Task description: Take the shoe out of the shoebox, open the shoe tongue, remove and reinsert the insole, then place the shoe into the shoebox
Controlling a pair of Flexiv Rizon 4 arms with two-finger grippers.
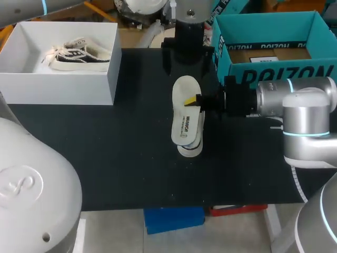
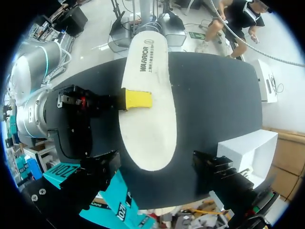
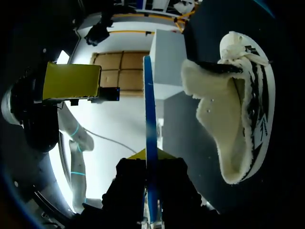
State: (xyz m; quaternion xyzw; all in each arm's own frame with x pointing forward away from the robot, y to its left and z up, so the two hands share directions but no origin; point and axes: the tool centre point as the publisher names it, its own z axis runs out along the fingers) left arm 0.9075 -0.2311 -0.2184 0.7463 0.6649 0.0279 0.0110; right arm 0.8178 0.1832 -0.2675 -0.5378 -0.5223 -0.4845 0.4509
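**Head view.** At centre frame your right gripper (image 1: 195,100), which enters from the right edge, is clamped on the long edge of the white insole (image 1: 184,121). One yellow tip lies on the insole's upper face. The insole overlaps the shoe (image 1: 190,150), and only one pale rounded end of the shoe shows past the insole's lower end, on the black table (image 1: 105,158).

At upper left stands the open white shoebox (image 1: 58,81). It holds a second shoe (image 1: 79,55), black and white with loose pale laces, lying on its side on the box floor. At upper right stands an open teal box (image 1: 253,74); you see its brown cardboard floor (image 1: 268,54) and a white label inside.

**Left wrist view.** Your left gripper (image 2: 157,164) looks straight down the length of the insole. Its two dark fingers are spread wide to either side and touch nothing. Your right gripper reaches in from beside the insole, with a yellow tip pressed flat on the top face near mid-length.

**Right wrist view.** The insole appears edge-on as a thin blue-edged line running out from between the right gripper's fingers, with a yellow tip against it at the grip. Beside this line, and apart from it, the shoe lies on the dark table with its mouth and fleecy pale lining exposed. The white shoebox stands beyond it.
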